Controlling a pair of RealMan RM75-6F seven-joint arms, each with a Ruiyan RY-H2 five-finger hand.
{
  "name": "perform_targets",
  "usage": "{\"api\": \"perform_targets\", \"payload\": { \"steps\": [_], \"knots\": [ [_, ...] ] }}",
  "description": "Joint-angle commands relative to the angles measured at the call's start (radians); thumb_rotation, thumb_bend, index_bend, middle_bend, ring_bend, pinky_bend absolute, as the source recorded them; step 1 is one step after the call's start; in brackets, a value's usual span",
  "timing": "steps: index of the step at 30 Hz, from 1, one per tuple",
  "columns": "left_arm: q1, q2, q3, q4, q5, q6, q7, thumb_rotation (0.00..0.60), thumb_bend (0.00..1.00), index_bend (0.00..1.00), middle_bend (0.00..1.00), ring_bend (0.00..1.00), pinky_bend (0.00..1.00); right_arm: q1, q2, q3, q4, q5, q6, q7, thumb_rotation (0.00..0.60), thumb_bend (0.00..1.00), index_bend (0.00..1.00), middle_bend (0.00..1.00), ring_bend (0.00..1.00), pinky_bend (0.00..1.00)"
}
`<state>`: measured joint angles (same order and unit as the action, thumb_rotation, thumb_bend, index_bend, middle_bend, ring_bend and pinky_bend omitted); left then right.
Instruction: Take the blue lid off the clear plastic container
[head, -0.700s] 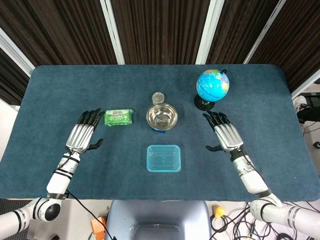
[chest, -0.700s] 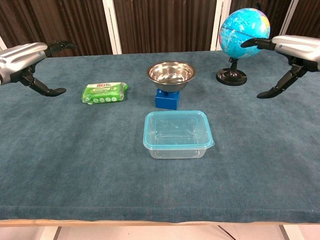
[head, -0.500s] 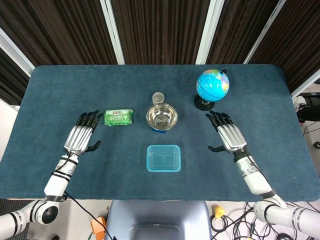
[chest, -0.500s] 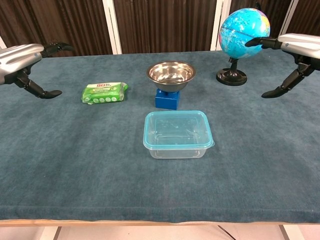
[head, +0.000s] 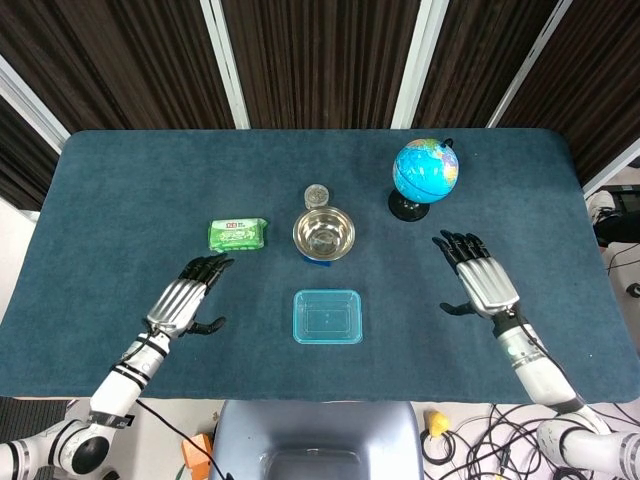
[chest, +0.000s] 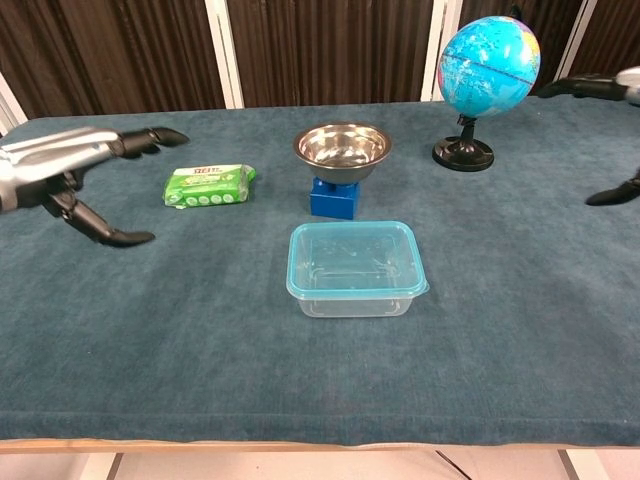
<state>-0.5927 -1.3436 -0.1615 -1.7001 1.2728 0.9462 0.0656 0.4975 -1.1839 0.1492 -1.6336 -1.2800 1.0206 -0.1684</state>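
The clear plastic container (head: 327, 317) (chest: 355, 270) sits at the table's near middle with its blue lid (head: 327, 300) (chest: 352, 229) on top. My left hand (head: 188, 300) (chest: 70, 170) hovers open to the left of it, fingers spread and pointing away from me, holding nothing. My right hand (head: 482, 281) (chest: 610, 140) is open at the far right, well apart from the container. In the chest view only its fingertips show at the frame edge.
A steel bowl (head: 323, 233) (chest: 342, 147) rests on a blue block (chest: 335, 197) just behind the container. A green wipes pack (head: 238, 234) (chest: 208, 184) lies at the left, a globe (head: 425, 172) (chest: 488, 68) stands at the back right, and a small round jar (head: 317, 194) is behind the bowl.
My left hand has moved toward me and rightward, closer to the container. My right hand has drifted to the right, away from the globe, nearly leaving the chest view.
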Motion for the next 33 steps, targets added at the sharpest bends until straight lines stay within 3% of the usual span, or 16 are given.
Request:
{"api": "perform_targets", "payload": {
  "steps": [1,5,10,16,23,33],
  "knots": [
    [-0.015,-0.064,0.051,0.008,0.107,-0.026,-0.08,0.599,0.24,0.0,0.0,0.0,0.0,-0.069,0.086,-0.058,-0.056,-0.037,0.059,-0.013,0.6,0.0,0.0,0.0,0.0,0.0],
    [-0.022,-0.189,0.052,0.119,0.188,0.057,-0.042,0.579,0.24,0.0,0.0,0.0,0.0,-0.17,0.15,-0.117,-0.089,-0.08,0.157,0.05,0.6,0.0,0.0,0.0,0.0,0.0],
    [-0.051,-0.249,0.054,0.148,0.153,0.005,-0.059,0.571,0.24,0.0,0.0,0.0,0.0,-0.241,0.17,-0.157,-0.042,-0.129,0.233,0.1,0.6,0.01,0.0,0.0,0.0,0.0],
    [-0.068,-0.342,0.032,0.231,0.154,0.034,-0.085,0.596,0.22,0.0,0.0,0.0,0.0,-0.255,0.198,-0.167,-0.031,-0.152,0.228,0.162,0.6,0.0,0.0,0.0,0.0,0.0],
    [-0.104,-0.415,0.025,0.31,0.124,-0.006,-0.081,0.6,0.22,0.0,0.0,0.0,0.0,-0.257,0.21,-0.17,-0.029,-0.181,0.217,0.205,0.6,0.01,0.0,0.0,0.0,0.0],
    [-0.131,-0.498,-0.009,0.389,0.089,-0.001,-0.08,0.6,0.22,0.0,0.0,0.0,0.0,-0.269,0.176,-0.148,-0.01,-0.135,0.227,0.11,0.6,0.0,0.0,0.0,0.0,0.0]
  ]
}}
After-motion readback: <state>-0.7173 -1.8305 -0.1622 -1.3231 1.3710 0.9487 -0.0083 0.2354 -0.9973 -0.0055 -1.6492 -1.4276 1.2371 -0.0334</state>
